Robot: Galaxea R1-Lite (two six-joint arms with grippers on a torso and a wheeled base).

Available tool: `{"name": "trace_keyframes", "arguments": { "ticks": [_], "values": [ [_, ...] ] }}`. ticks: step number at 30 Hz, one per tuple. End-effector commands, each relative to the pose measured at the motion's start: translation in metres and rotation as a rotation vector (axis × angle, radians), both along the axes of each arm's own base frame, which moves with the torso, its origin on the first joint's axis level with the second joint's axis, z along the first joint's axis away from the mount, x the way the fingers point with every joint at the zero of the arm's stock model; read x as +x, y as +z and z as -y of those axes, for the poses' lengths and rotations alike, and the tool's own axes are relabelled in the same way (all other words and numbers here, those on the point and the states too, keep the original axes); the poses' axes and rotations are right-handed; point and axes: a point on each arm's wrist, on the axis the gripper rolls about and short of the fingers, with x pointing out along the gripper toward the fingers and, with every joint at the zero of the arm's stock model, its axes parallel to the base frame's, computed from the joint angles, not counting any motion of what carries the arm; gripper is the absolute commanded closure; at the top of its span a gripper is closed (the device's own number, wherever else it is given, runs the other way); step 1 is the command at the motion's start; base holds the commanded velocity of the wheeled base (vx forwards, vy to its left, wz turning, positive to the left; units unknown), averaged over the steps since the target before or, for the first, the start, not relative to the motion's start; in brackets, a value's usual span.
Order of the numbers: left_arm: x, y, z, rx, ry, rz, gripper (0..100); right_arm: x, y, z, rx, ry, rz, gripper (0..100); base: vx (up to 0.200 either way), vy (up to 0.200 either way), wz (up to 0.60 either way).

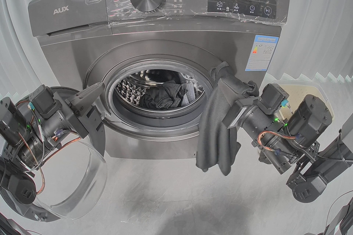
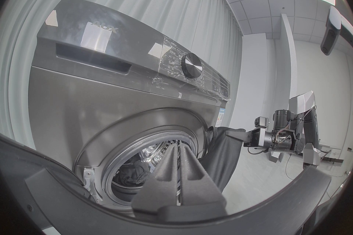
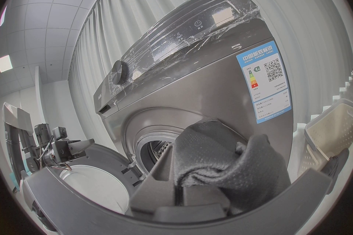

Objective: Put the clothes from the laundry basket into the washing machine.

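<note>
A grey front-loading washing machine (image 1: 154, 26) stands ahead with its round opening (image 1: 158, 96) uncovered and dark clothes (image 1: 161, 95) lying in the drum. My right gripper (image 1: 230, 83) is shut on a dark grey garment (image 1: 215, 133), which hangs in a long fold just right of the opening, above the floor. In the right wrist view the same garment (image 3: 224, 162) is bunched over the fingers. My left gripper (image 1: 96, 89) hangs shut and holding nothing at the opening's left rim; its closed fingers (image 2: 179, 173) point at the drum. A cream laundry basket (image 1: 312, 94) sits behind the right arm.
The machine's glass door (image 1: 70, 180) is swung open low on the left, under my left arm. Grey floor (image 1: 165, 188) lies in front of the machine. White curtains (image 1: 323, 19) hang behind and beside it.
</note>
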Motion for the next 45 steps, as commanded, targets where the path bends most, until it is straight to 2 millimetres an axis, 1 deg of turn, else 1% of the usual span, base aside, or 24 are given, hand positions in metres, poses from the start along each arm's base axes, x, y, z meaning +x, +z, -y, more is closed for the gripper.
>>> {"name": "trace_keyframes", "arguments": {
  "ticks": [1,4,9,11,13,15,17,20,22,26,29,30,38,42,45],
  "values": [
    [0.0,-0.005,0.001,0.006,-0.002,-0.022,100,-0.001,0.002,0.0,0.005,0.002,0.005,100,0.0,0.0,0.0],
    [0.002,-0.013,0.001,0.018,-0.003,-0.054,100,-0.002,0.002,0.0,0.004,0.003,0.004,100,0.0,0.0,0.0],
    [0.007,-0.032,0.004,0.045,-0.006,-0.13,100,-0.002,0.001,0.0,0.004,0.008,0.002,100,0.0,0.0,0.0],
    [0.006,-0.034,0.005,0.05,-0.01,-0.14,100,-0.003,0.001,-0.001,0.003,0.01,0.001,100,0.0,0.0,0.0],
    [0.005,-0.051,0.013,0.083,-0.044,-0.207,100,-0.009,0.005,-0.01,0.009,0.053,0.018,100,0.0,0.0,0.0],
    [0.006,-0.067,0.018,0.121,-0.057,-0.261,100,-0.009,0.008,-0.017,0.012,0.07,0.033,100,0.0,0.0,0.0],
    [0.008,-0.076,0.019,0.152,-0.056,-0.279,100,-0.01,0.01,-0.026,0.01,0.093,0.05,100,0.0,0.0,0.0],
    [0.014,-0.08,0.021,0.172,-0.054,-0.28,100,-0.013,0.011,-0.039,-0.002,0.125,0.059,100,0.0,0.0,0.0],
    [0.017,-0.084,0.023,0.179,-0.059,-0.289,100,-0.015,0.01,-0.043,-0.018,0.136,0.042,100,0.0,0.0,0.0],
    [0.019,-0.091,0.037,0.19,-0.097,-0.308,100,-0.02,0.012,-0.051,-0.016,0.154,0.04,100,0.0,0.0,0.0],
    [0.021,-0.099,0.043,0.202,-0.112,-0.33,100,-0.017,0.006,-0.055,-0.028,0.153,0.028,100,0.0,0.0,0.0],
    [0.024,-0.102,0.049,0.207,-0.125,-0.334,100,-0.016,0.004,-0.057,-0.029,0.151,0.027,100,0.0,0.0,0.0],
    [0.042,-0.117,0.07,0.219,-0.148,-0.344,100,-0.012,-0.002,-0.069,-0.029,0.164,0.025,100,0.0,0.0,0.0],
    [0.044,-0.119,0.078,0.22,-0.169,-0.337,100,-0.009,-0.003,-0.072,-0.026,0.164,0.029,100,0.0,0.0,0.0],
    [0.042,-0.118,0.084,0.217,-0.196,-0.338,100,-0.008,-0.005,-0.074,-0.027,0.162,0.029,100,0.0,0.0,0.0]
  ]
}}
